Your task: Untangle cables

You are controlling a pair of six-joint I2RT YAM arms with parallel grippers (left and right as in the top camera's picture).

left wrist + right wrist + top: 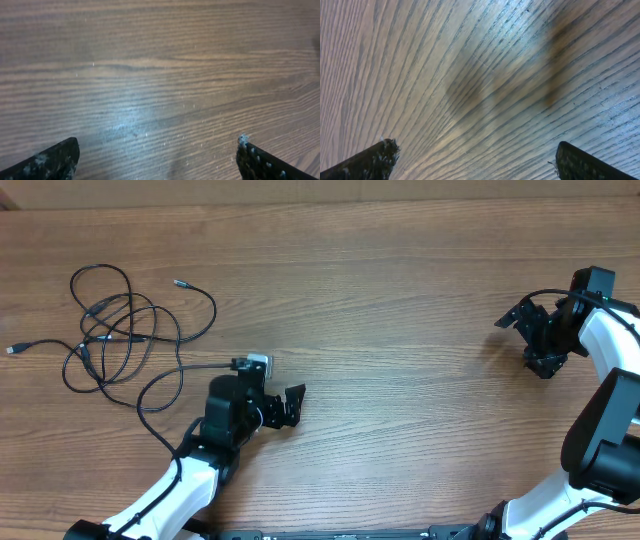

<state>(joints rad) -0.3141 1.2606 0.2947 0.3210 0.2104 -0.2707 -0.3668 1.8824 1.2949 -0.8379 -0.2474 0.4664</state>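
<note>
While the cables (120,330) are lying in a tangled heap on the left side of the desk (400,290), the left pincer (284,406) is hovering near them, spread wide and grasping nothing. The right pincer (535,340) is sitting well apart on the right side, likewise released and empty.

Cables (105,330): thin black cords lying flat on the table (380,300), in its far left area. They are knotted together at the middle, with several loose loops crossing over one another. A silver-tipped plug (14,349) trails out toward the table's left edge. A small plug (181,283) lies free on the bundle's right side.
</note>
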